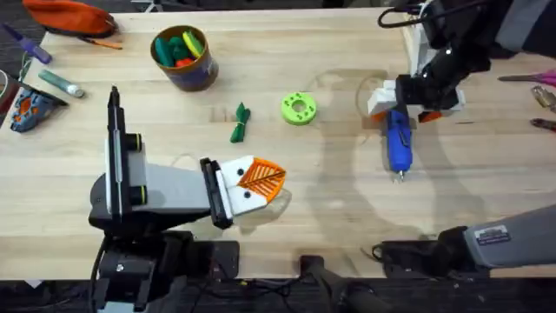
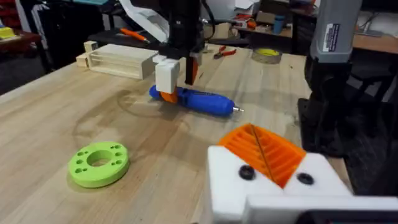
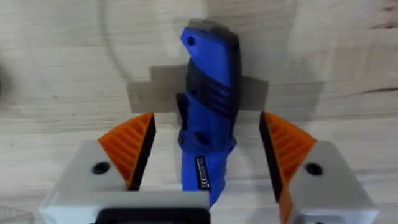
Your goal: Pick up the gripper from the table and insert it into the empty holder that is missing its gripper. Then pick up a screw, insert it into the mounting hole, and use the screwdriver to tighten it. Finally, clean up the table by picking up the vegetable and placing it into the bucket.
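Observation:
The blue screwdriver (image 1: pixel 398 143) (image 3: pixel 210 106) lies flat on the table (image 1: pixel 347 200), bit towards the front edge. My right gripper (image 1: pixel 404 109) (image 3: pixel 207 124) hangs open over its rear end, one orange pad on each side with a gap to both. The left wrist view shows this gripper (image 2: pixel 177 81) straddling the screwdriver (image 2: pixel 199 101). My left gripper (image 1: pixel 259 181) (image 2: pixel 264 149) rests low at front centre, orange pads shut together with nothing seen between them. The dark green vegetable (image 1: pixel 240 122) lies mid-table, below the bucket (image 1: pixel 184 56). The loose gripper, empty holder and screw are out of view.
A lime-green disc (image 1: pixel 298 108) (image 2: pixel 98 163) lies between the vegetable and the screwdriver. An orange pouch (image 1: pixel 69 16) and small tools sit at the far left, pliers (image 1: pixel 543 91) at the right edge. A wooden block (image 2: pixel 118 60) stands behind the right gripper.

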Controlling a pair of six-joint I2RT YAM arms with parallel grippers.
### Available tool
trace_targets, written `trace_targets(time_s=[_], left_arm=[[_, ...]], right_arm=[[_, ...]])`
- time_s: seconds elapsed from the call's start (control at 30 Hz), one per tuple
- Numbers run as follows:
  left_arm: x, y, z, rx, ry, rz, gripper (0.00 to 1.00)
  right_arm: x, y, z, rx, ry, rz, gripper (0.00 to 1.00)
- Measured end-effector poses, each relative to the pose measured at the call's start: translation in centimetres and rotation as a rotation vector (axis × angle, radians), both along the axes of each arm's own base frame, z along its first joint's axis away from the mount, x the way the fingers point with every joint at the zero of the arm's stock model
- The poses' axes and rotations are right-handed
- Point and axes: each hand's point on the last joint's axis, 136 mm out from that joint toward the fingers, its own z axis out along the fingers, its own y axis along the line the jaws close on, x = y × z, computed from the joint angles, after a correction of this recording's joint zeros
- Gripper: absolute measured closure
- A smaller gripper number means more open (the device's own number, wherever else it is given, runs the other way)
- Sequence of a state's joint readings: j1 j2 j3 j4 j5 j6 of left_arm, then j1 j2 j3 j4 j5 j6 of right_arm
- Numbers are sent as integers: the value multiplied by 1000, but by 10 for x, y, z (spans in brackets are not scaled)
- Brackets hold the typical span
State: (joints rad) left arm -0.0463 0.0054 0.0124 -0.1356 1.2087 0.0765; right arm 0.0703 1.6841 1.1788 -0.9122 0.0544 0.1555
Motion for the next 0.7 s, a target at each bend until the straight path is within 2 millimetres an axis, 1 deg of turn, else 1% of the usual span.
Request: trace_targets(time_s=[0.17, 0.37, 0.5, 0.7], left_arm=[[0, 0, 0, 0, 0, 0, 988], [0, 0, 0, 0, 0, 0, 988], [0, 0, 0, 0, 0, 0, 988], [0, 0, 0, 0, 0, 0, 988]], right_arm=[[3, -1, -2, 1, -7, -5, 47], [2, -1, -19, -2, 39, -5, 55], [5, -1, -24, -1, 38, -5, 55], [-3, -1, -30, 0, 58, -6, 54]])
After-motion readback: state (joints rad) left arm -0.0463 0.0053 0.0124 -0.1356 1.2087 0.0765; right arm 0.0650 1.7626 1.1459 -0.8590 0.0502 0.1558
